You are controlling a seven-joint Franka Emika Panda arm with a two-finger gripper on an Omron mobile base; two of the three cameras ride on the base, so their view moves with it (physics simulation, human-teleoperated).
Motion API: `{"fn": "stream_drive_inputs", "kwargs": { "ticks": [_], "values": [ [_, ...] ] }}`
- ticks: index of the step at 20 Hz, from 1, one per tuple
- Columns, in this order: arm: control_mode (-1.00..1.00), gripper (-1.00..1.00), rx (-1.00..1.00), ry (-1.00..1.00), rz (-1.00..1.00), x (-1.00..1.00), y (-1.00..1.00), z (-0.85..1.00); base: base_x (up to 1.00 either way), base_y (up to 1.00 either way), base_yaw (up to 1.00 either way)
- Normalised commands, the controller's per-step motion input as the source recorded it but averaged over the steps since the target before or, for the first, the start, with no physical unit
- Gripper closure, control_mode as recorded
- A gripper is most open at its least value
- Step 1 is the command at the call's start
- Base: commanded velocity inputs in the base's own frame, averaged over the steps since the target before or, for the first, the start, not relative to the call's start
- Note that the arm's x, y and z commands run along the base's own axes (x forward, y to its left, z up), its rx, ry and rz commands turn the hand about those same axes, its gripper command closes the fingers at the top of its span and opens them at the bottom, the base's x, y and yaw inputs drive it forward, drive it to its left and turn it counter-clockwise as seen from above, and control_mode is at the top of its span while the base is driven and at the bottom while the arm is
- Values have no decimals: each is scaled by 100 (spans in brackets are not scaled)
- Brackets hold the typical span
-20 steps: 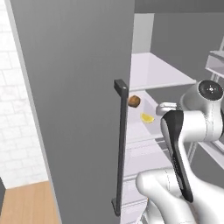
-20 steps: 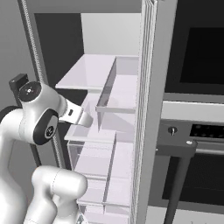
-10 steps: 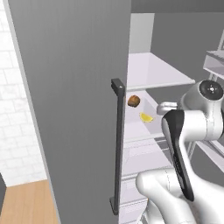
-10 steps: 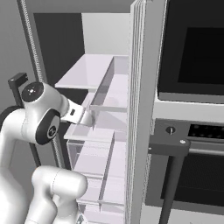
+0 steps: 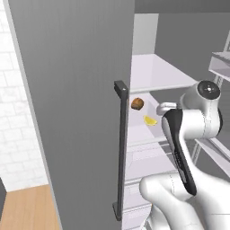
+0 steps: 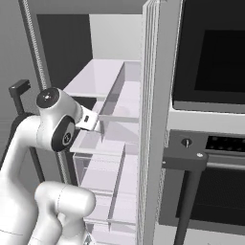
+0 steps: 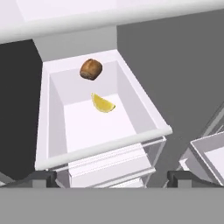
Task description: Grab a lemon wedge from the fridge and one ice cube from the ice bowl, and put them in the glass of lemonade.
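The pincer [image 7: 111, 177] stands fully open and empty: its two small dark, blunt fingertips [image 7: 41, 178] sit far apart at the bottom of the hand view, touching nothing. Straight ahead of them is a white, smooth-walled open bin [image 7: 140, 109] with a thin raised rim, rectangular and shallow.

On the clear shelf above the bin lies the lemon wedge [image 7: 103, 103], a tiny bright yellow crescent with a matte surface, near the middle and well apart from the fingertips. Just beyond it, near the back wall, sits a small brown lump [image 7: 91, 69], roundish and rough-looking; the two are near but not touching.

In the left base view the wedge [image 5: 150, 120] and the lump [image 5: 137, 103] lie on the same white level inside the fridge [image 5: 72, 90], a tall matte grey cabinet with its door swung open and a long dark vertical bar handle [image 5: 120, 148]. A glossy white shelf [image 5: 157, 72] spans above them. In the right base view a black-fronted oven [image 6: 210, 52] stands beside the fridge.
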Motion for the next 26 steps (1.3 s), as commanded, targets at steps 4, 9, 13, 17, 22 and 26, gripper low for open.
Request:
{"fn": "stream_drive_inputs", "kwargs": {
  "ticks": [4, 9, 13, 17, 22, 26],
  "values": [
    [-100, -100, -1, 3, 4, 71, -2, -40, 0, 0, 0],
    [-100, -100, 0, 28, 4, 88, -7, -58, 0, 0, 0],
    [-100, -100, 0, 42, 7, 57, 0, -37, 0, 0, 0],
    [-100, -100, 0, 14, 9, 11, 0, -26, 0, 0, 0],
    [-100, -100, 0, 0, 10, 15, 0, -52, 0, 0, 0],
    [-100, -100, 0, -1, 12, 8, -2, -46, 0, 0, 0]
  ]
}}
